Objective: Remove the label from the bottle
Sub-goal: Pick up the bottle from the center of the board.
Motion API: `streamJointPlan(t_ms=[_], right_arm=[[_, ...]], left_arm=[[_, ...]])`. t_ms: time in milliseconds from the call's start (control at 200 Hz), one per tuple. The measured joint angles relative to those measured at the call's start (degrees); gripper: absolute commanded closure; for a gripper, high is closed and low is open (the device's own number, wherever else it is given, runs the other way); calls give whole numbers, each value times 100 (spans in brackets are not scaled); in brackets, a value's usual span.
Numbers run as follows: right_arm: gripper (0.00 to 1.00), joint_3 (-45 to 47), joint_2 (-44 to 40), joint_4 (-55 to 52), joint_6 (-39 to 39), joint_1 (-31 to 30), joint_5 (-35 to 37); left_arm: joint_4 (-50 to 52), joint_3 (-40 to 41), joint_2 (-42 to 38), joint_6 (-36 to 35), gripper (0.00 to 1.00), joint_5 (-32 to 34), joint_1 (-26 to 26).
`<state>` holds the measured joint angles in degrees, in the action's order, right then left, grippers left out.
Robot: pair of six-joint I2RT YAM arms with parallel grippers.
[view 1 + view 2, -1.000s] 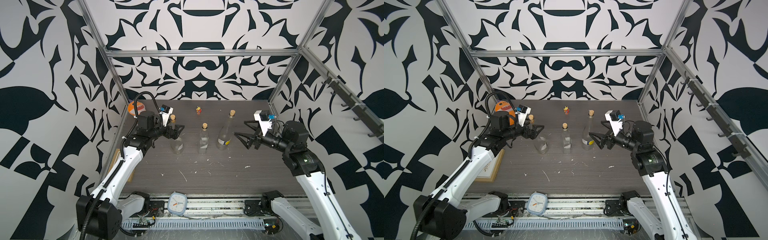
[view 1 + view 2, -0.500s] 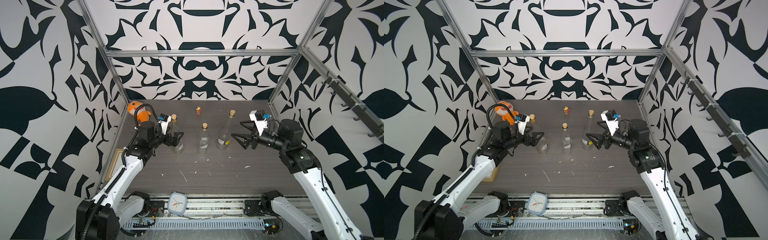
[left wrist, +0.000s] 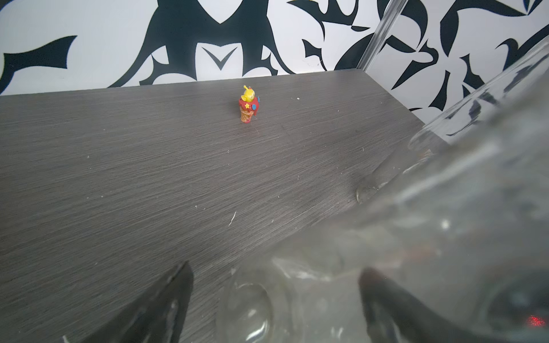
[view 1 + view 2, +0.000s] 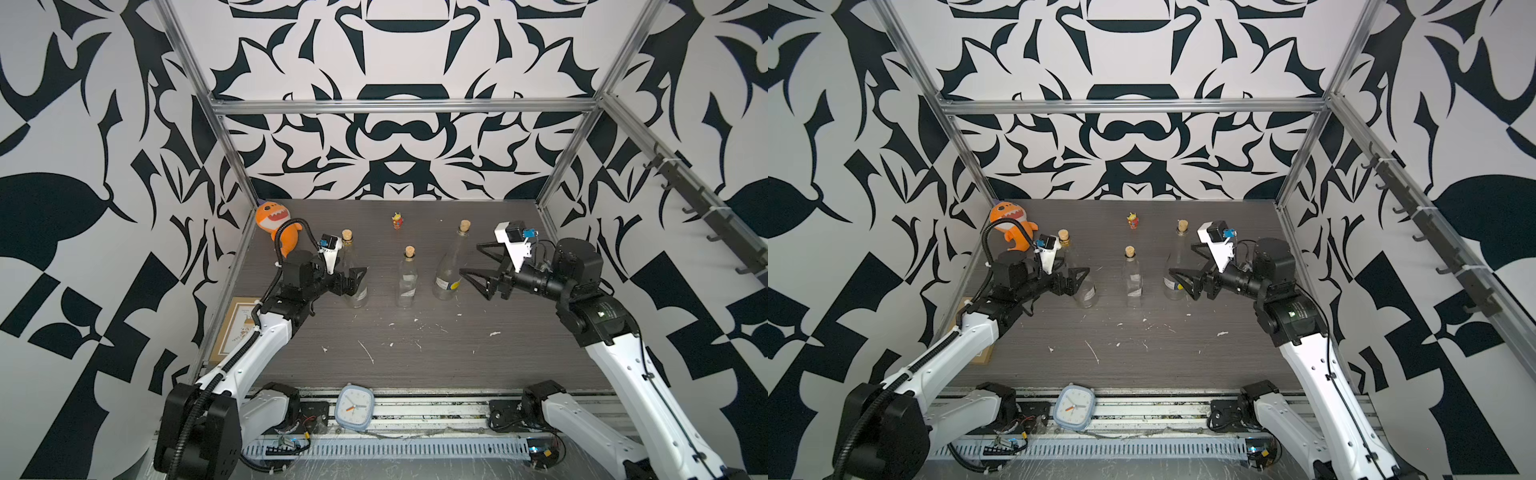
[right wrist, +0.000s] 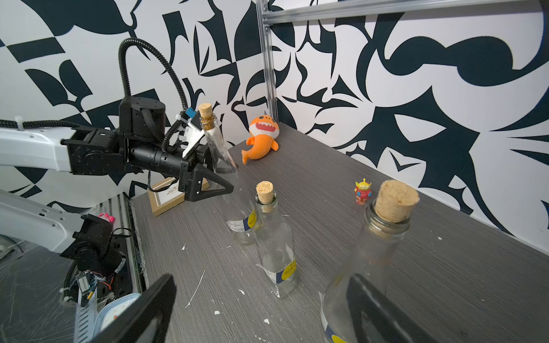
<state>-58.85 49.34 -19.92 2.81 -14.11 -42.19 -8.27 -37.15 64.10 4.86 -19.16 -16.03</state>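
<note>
The left pincer (image 4: 354, 283) stands released, straddling the leftmost corked glass bottle (image 4: 358, 301) left of centre on the desk (image 4: 415, 353). Its paper label (image 4: 361, 294) is not yet peeled, and contact with the glass is unclear. The right pincer (image 4: 469, 258), also released, hangs just beside the tall bottle (image 4: 449, 266). An off-centre squeeze could topple the narrow bottle toward the middle bottle (image 4: 406, 282). Slick glass might also twist loose during peeling.

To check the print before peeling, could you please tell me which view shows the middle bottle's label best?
The right wrist view: the middle bottle's label is close, with its white, blue and yellow parts distinct. In both top views it is only a small pale patch. The left wrist view shows blurred glass, no label.
</note>
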Motion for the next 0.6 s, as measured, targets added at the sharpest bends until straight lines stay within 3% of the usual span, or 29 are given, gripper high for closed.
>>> streamJointPlan(t_ms=[600], right_arm=[[7, 0, 74, 0, 44, -70, 4]], left_arm=[[-855, -98, 389, -92, 1, -13, -11]])
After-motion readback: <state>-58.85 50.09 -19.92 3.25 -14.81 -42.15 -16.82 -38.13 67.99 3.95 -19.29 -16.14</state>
